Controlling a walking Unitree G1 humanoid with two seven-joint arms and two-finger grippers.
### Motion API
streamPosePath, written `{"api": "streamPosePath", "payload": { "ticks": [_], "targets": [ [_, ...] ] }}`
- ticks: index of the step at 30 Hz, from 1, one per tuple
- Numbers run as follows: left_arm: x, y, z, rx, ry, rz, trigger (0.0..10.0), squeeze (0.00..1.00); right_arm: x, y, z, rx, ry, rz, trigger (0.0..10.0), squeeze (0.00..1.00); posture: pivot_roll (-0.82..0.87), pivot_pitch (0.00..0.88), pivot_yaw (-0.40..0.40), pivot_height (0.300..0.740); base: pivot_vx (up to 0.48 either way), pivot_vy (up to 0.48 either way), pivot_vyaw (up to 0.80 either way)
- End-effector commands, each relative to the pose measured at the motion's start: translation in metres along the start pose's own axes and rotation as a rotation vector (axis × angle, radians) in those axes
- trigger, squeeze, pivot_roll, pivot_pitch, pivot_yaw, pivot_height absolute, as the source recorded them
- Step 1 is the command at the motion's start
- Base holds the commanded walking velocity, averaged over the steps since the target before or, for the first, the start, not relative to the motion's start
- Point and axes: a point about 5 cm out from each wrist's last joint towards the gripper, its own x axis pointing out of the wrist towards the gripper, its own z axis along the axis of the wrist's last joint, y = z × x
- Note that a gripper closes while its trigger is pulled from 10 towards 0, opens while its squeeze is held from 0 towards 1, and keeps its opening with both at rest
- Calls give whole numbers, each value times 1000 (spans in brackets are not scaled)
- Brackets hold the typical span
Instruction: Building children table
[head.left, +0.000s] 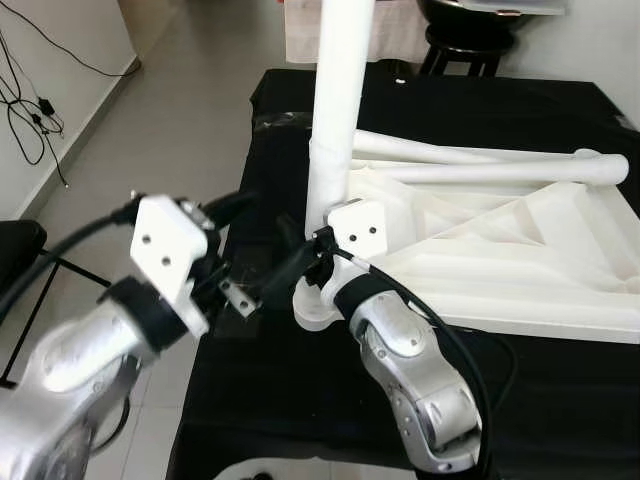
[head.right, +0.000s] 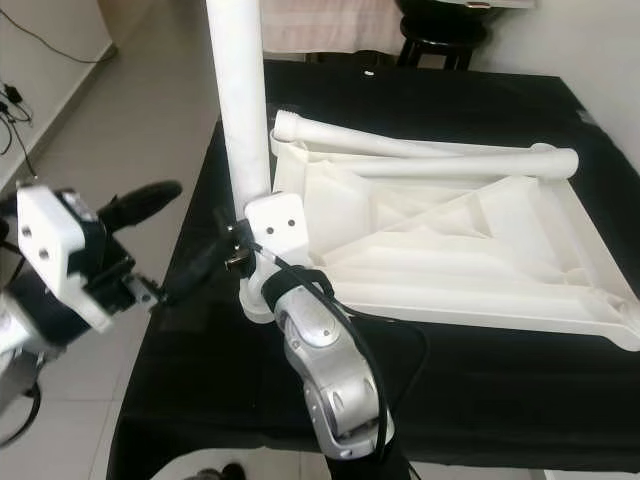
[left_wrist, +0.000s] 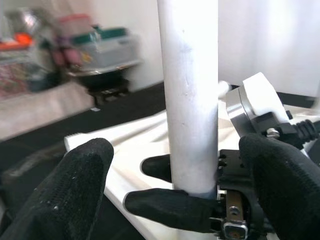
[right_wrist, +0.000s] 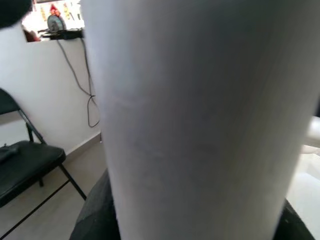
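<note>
Home room: tiled floor (head.left: 190, 110), folding chair (right_wrist: 25, 160).

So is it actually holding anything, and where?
Yes: the right gripper clasps the upright leg near its base, where it meets the tabletop. The left gripper is open, holding nothing.

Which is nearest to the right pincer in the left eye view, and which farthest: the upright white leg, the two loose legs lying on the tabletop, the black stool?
1. Upright white leg: gripped in the right pincer at its base.
2. Two loose legs: lying across the far edge of the upturned white tabletop.
3. Black stool: beyond the black-covered table.
</note>
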Motion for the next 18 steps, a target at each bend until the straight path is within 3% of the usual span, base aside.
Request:
{"api": "streamPosePath", "payload": {
  "ticks": [1, 3, 5, 8, 13, 18],
  "targets": [
    [11, -2, 13, -21, -61, -86, 10000, 0, -1, 3, -32, 13, 152, -9, 10000, 0, 68, 174, -4, 740, 0, 0, 0],
    [17, 0, 17, -34, -68, -106, 10000, 0, -1, 5, -32, 18, 149, -4, 10000, 0, 67, 173, -3, 740, 0, 0, 0],
    [39, 8, 22, 16, -62, -151, 10000, 0, 1, 10, -30, 35, 140, 10, 10000, 0, 66, 169, -4, 740, 0, 0, 0],
    [45, 11, 23, 35, -55, -160, 10000, 0, 1, 11, -29, 40, 138, 14, 10000, 0, 65, 168, -3, 740, 0, 0, 0],
    [83, 26, 35, 42, -64, -200, 10000, 0, 3, 18, -28, 54, 128, 34, 10000, 0, 64, 163, 7, 740, 0, 0, 0],
    [91, 27, 36, 44, -53, -214, 10000, 0, 3, 18, -27, 57, 124, 34, 10000, 0, 63, 164, 7, 740, 0, 0, 0]
  ]
}}
